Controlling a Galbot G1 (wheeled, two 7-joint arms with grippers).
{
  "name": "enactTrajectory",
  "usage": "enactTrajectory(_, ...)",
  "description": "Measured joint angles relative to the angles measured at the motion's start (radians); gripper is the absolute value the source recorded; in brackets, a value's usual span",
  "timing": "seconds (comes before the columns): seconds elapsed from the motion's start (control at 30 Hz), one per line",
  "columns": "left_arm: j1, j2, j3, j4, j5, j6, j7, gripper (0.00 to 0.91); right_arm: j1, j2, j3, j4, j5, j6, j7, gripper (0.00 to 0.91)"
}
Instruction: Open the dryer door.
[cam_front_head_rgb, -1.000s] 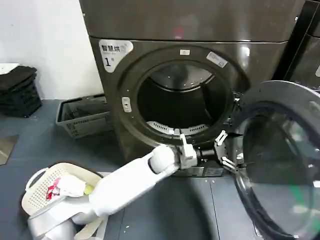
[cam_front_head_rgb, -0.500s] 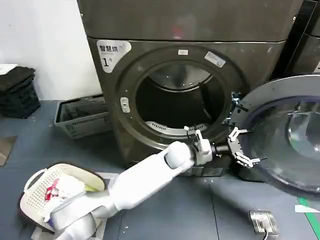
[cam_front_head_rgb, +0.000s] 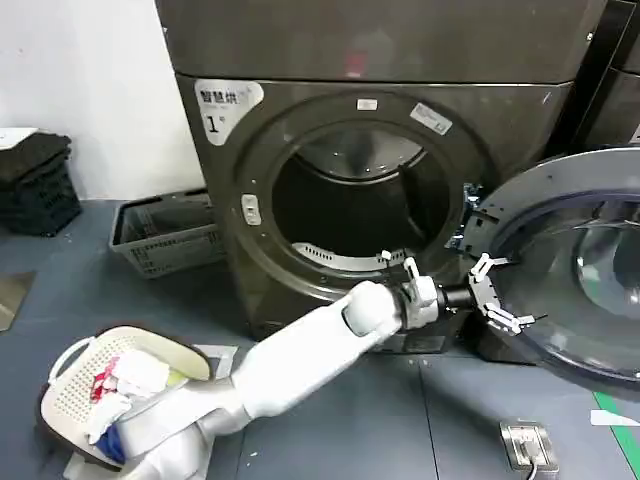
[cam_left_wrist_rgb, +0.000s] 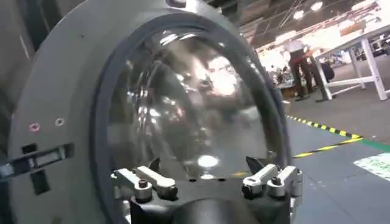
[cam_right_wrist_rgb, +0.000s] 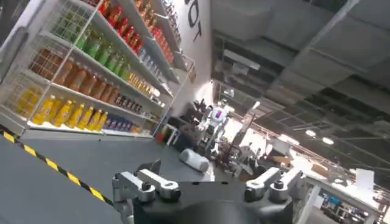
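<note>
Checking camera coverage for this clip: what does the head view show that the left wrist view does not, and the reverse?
Head view alone: the drum opening, the white "1" sticker, a grey basket and a white laundry basket on the floor. Left wrist view alone: a hall with yellow-black floor tape beyond the door. Both: the left claw open beside the swung-open dryer door's inner face.

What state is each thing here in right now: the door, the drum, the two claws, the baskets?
dryer door: swung wide open to the right, grey inner face showing.
drum: exposed, looks empty.
left gripper: open, at the door's inner edge.
right gripper: open, holding nothing.
white basket: holds laundry.
grey basket: on floor; contents unclear.
</note>
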Motion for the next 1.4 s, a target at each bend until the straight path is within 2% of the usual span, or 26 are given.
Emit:
enactTrajectory(0.33, 0.008, 0.01, -0.002, -0.012, 0.001, 0.016, -0.003, 0.907, 0.006, 0.0, -0.003, -0.001, 0.001, -0.003, -0.003, 0.907)
enactTrajectory(0.57, 0.04, 0.055, -0.012, -0.084, 0.002, 0.054, -0.006, 0.907, 0.022, 0.0, -0.018, -0.001, 0.001, -0.019, -0.009, 0.907)
enactTrajectory(0.77, 0.081, 0.13, -0.035, -0.205, 0.002, 0.075, -0.011, 0.907, 0.028, 0.0, -0.029, 0.008, 0.012, -0.037, -0.015, 0.907)
enactTrajectory(0.9, 0.11, 0.192, -0.056, -0.294, -0.004, 0.116, -0.021, 0.907, 0.025, 0.0, -0.044, 0.022, 0.051, -0.062, -0.012, 0.907)
enactTrajectory(1.13, 0.191, 0.317, -0.127, -0.459, -0.019, 0.18, -0.046, 0.907, 0.024, 0.0, -0.075, 0.038, 0.055, -0.073, 0.041, 0.907)
enactTrajectory(1.4, 0.342, 0.485, -0.289, -0.666, -0.107, 0.32, -0.138, 0.907, 0.006, 0.0, -0.079, 0.03, 0.057, -0.074, 0.079, 0.907)
